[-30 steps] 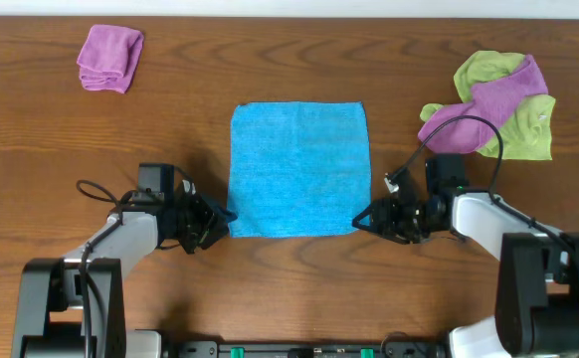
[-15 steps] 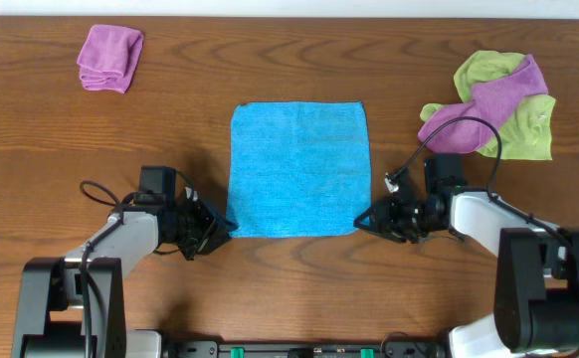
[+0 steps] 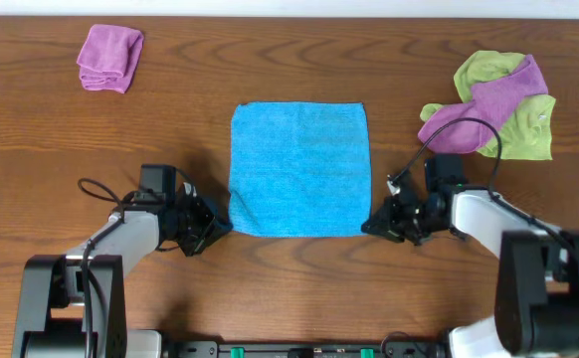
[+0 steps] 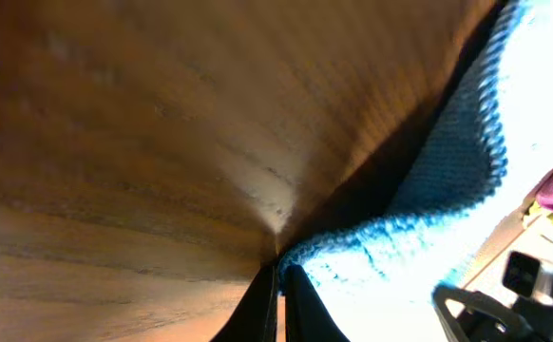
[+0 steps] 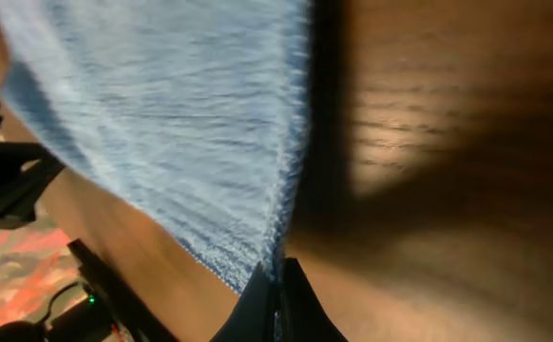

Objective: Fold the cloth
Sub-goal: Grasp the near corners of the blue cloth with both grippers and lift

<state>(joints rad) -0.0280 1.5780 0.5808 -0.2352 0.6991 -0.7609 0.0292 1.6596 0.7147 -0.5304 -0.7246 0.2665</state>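
Corners are where you should look. The cloth [image 3: 299,169] lies spread flat and roughly square in the middle of the table [image 3: 61,139], and each of its two near corners is pinched by an arm. Your left gripper [image 3: 222,225] is clenched on the near-left corner. In the left wrist view the fingers [image 4: 303,313] come together to a point with the blue hem caught between them, and the edge beside them stands off the wood, throwing a dark shadow. Your right gripper [image 3: 371,223] is likewise clamped on the near-right corner (in the right wrist view the corner of the weave runs straight down into the closed tips). Both grippers sit low at the tabletop. Well apart from the cloth you see a folded purple cloth [image 3: 110,58] at the far left. At the far right is a lime-green cloth [image 3: 528,129], crumpled, with a second purple cloth [image 3: 488,99] draped across it.
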